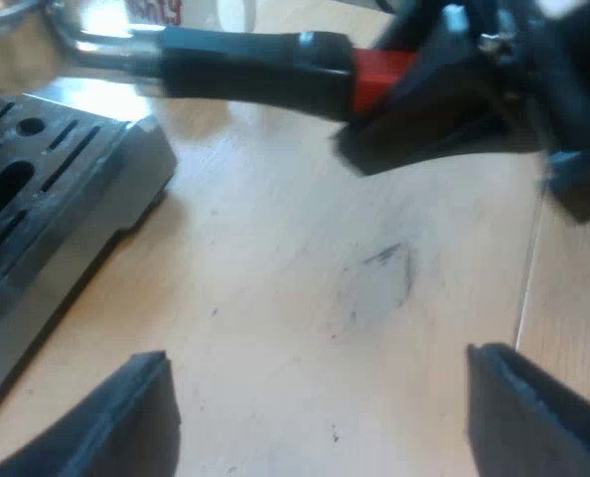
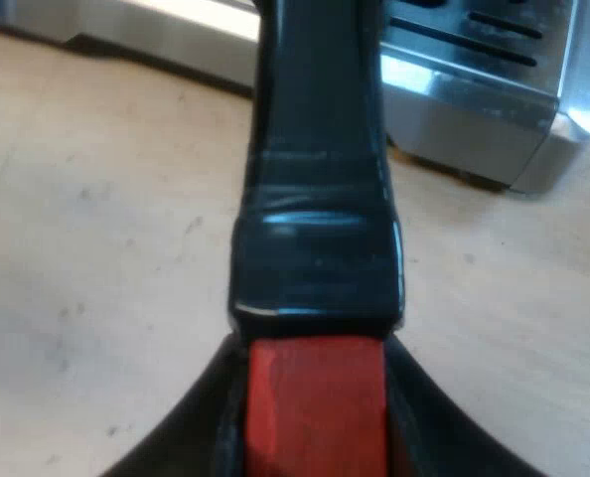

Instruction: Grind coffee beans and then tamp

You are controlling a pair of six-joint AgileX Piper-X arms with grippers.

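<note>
Gripping the red end (image 2: 315, 412) of the metal holder (image 1: 245, 68), my right gripper (image 2: 315, 397) had its jaws clamped on either side of that end. The holder's long axis ran roughly level over the wooden table (image 1: 325, 278). Its dark handle pointed from the red end toward the espresso machine's drip tray (image 1: 47, 189), and its metal neck sat near the tray's corner. The basket end was cut off, so its contents could not be made out. Whether the holder touched the table could not be told either. A white thing with red lettering (image 1: 176, 10) beyond the handle was too cropped to name. My left gripper (image 1: 320, 397) hung over bare table, jaws wide apart, holding nothing. One holder, one machine and two grippers were visible.
</note>
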